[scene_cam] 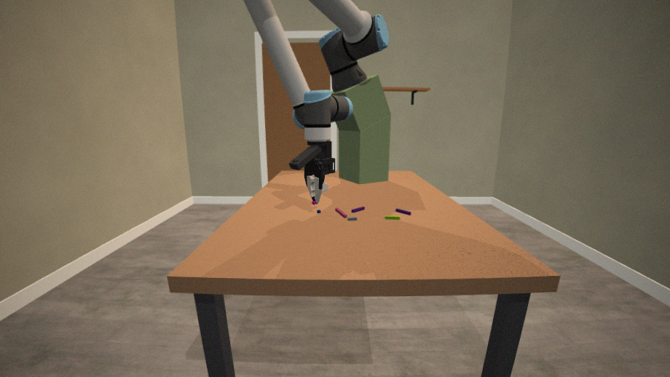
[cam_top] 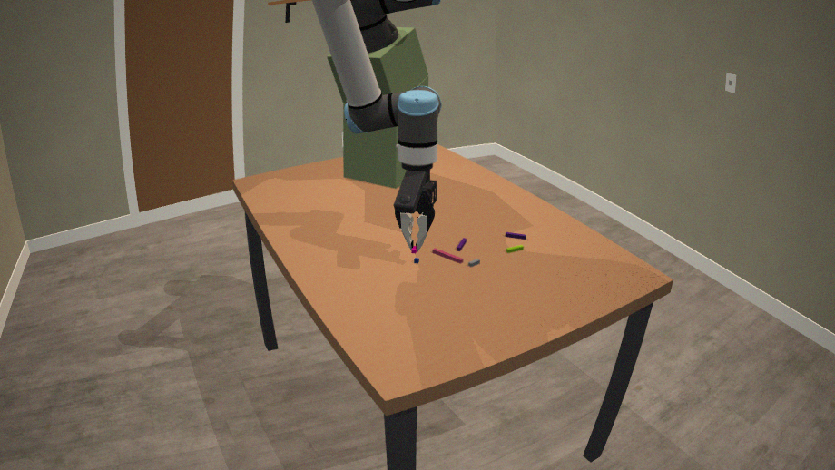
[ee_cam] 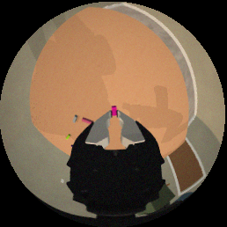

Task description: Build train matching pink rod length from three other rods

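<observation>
My gripper (cam_top: 414, 246) is shut on the small magenta rod (cam_top: 414, 249) and holds it close above the table, just behind the blue rod (cam_top: 417, 259). The magenta rod shows between the fingertips in the wrist view (ee_cam: 113, 111) and in the exterior view (scene_cam: 314, 201). The pink rod (cam_top: 447, 255) lies flat to the right of the gripper. A grey rod (cam_top: 474, 262) lies by its right end. A purple rod (cam_top: 460, 243) lies behind the pink one. A second purple rod (cam_top: 515, 235) and a lime rod (cam_top: 515, 249) lie farther right.
The green robot base (cam_top: 382, 116) stands at the back of the table. The rods sit in the table's middle, well in from its edges.
</observation>
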Controlling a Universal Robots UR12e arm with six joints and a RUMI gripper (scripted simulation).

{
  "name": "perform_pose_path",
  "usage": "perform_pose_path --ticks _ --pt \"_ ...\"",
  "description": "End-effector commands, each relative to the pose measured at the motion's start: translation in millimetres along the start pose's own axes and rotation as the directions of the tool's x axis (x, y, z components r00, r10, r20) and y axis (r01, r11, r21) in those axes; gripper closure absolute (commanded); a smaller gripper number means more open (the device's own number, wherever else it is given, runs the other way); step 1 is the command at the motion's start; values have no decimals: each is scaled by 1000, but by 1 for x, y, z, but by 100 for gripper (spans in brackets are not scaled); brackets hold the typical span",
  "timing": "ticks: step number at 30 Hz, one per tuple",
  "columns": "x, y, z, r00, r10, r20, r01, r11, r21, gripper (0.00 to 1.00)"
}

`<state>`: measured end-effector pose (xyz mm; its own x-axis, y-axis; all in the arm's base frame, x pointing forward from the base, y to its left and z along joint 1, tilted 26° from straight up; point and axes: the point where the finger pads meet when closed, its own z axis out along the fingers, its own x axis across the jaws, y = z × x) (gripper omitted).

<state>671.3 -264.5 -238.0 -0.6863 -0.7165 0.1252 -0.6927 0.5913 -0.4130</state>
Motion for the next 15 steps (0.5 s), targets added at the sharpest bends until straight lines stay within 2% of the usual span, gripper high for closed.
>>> perform_pose_path --ticks 1,15 --pt "0 -1 15 1000 0 0 0 1000 1 100" --pt "0 -1 25 1000 0 0 0 1000 1 100"
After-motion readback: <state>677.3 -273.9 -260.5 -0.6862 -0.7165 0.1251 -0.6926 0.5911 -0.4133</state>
